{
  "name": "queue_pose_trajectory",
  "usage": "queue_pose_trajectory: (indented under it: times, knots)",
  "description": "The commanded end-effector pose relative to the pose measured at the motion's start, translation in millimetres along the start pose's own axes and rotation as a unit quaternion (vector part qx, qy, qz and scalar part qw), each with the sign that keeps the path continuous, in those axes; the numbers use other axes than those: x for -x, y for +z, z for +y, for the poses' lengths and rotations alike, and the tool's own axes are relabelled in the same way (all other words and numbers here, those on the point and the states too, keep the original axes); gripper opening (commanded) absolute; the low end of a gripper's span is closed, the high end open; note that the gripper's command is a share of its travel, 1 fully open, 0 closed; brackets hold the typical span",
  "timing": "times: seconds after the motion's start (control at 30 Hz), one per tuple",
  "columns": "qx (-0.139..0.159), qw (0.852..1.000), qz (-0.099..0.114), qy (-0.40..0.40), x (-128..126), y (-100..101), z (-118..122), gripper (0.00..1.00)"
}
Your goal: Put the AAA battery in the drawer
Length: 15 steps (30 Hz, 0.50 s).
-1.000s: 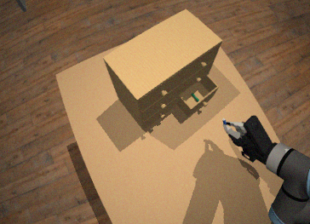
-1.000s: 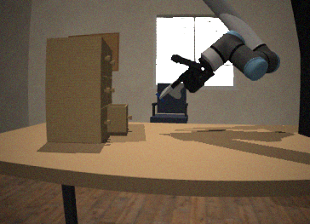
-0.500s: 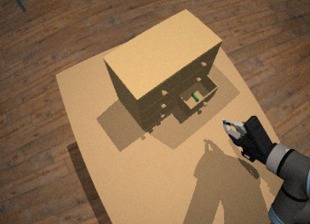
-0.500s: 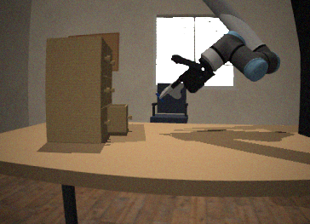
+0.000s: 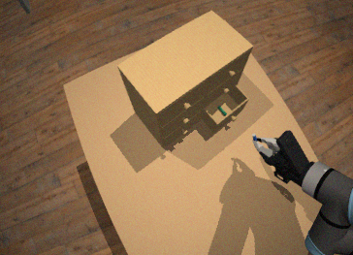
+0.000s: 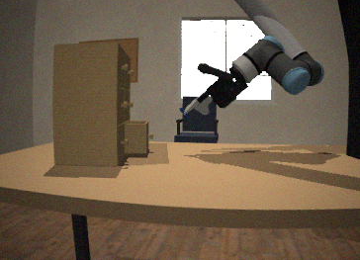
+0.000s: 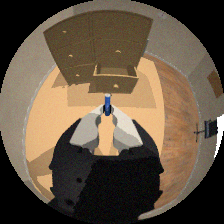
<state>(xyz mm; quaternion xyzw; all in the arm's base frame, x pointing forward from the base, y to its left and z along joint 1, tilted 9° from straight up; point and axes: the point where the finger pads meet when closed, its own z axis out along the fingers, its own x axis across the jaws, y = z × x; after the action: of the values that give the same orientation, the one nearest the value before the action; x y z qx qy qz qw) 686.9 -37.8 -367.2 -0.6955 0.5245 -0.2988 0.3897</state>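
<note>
- The gripper [image 5: 257,141] [image 6: 186,113] [image 7: 107,105] is nearly closed, its fingertips pinching a blue battery [image 5: 254,137] [image 6: 182,110] [image 7: 107,102] with a pale end.
- That blue battery is up in the air, beyond the tips of the fingers (only part of it shows), and touches neither table nor drawer.
- The chest [image 5: 186,57] [image 6: 86,103] [image 7: 107,32] stands upright on the table [image 5: 145,203] [image 6: 198,187] [image 7: 40,125].
- One bottom drawer [image 5: 233,111] [image 6: 140,137] [image 7: 106,85] is pulled out, the right-hand one as you face the fronts; the other drawers look shut.
- A green cylinder [image 5: 222,110] lies inside the open drawer (a battery, by its shape), apart from the walls as far as the top view tells.
- The gripper is in front of the open drawer and higher than it, well apart from the chest, fingers pointing towards the chest and down.
</note>
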Motion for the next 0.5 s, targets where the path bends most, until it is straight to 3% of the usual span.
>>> queue_pose_trajectory:
  times: [0.0,0.47]
  knots:
    - [0.0,1.0,0.0,0.0,0,3,-3,0.02]
    - [0.0,1.0,0.0,0.0,0,14,-12,0.02]
